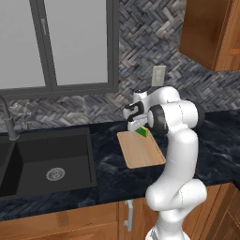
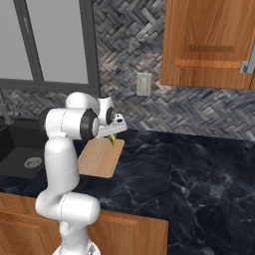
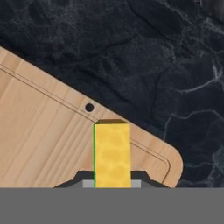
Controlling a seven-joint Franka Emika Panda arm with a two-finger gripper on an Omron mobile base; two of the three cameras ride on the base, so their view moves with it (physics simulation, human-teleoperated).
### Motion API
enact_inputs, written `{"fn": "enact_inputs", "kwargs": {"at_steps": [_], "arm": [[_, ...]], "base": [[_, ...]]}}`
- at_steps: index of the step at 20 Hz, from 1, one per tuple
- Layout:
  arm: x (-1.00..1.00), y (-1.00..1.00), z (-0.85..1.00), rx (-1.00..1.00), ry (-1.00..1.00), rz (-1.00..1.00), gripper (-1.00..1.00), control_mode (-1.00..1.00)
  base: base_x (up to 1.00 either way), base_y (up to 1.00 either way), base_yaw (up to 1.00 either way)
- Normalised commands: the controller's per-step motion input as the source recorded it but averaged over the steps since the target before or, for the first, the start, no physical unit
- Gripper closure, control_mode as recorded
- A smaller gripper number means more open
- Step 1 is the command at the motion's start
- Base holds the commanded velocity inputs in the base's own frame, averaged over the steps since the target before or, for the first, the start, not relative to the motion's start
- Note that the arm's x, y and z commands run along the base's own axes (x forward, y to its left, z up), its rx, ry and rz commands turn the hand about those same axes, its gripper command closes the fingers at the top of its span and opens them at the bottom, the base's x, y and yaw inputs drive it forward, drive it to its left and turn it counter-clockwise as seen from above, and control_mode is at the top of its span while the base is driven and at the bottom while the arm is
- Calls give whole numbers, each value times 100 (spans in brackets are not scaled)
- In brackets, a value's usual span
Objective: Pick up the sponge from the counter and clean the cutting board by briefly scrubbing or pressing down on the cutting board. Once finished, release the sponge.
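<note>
Gripper (image 3: 112, 183): fingers pinching sponge (image 3: 112, 153), yellow face toward camera, block jutting forward between tips. Cutting board (image 3: 48, 144): beneath fingers, corner region; counter (image 3: 166, 65) beyond. Risks: thin pinch slipping under pressing load; sponge landing off board edge; board sliding on glossy stone.

I counted one sponge (image 3: 112, 153), one cutting board (image 1: 140, 151), two sink basins (image 1: 51, 159) with one visible drain (image 1: 55, 175), one faucet (image 1: 7, 119), one wall outlet (image 2: 144, 83).
</note>
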Motion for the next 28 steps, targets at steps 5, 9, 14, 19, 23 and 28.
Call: {"fn": "enact_inputs", "kwargs": {"at_steps": [5, 9, 14, 19, 23, 28], "arm": [[0, 46, -11, 0, 0, 7, 100, -100], [-9, 36, -14, 0, 0, 8, 100, -100], [-22, 25, -4, 0, 2, 11, 100, -100], [-35, 16, -1, 0, 5, 11, 100, -100], [-39, 19, -3, 0, 4, 13, 100, -100], [-42, 24, -13, 0, 2, 11, 100, -100]], "base": [[0, 0, 0], [0, 0, 0], [0, 0, 0], [0, 0, 0], [0, 0, 0], [0, 0, 0]]}}
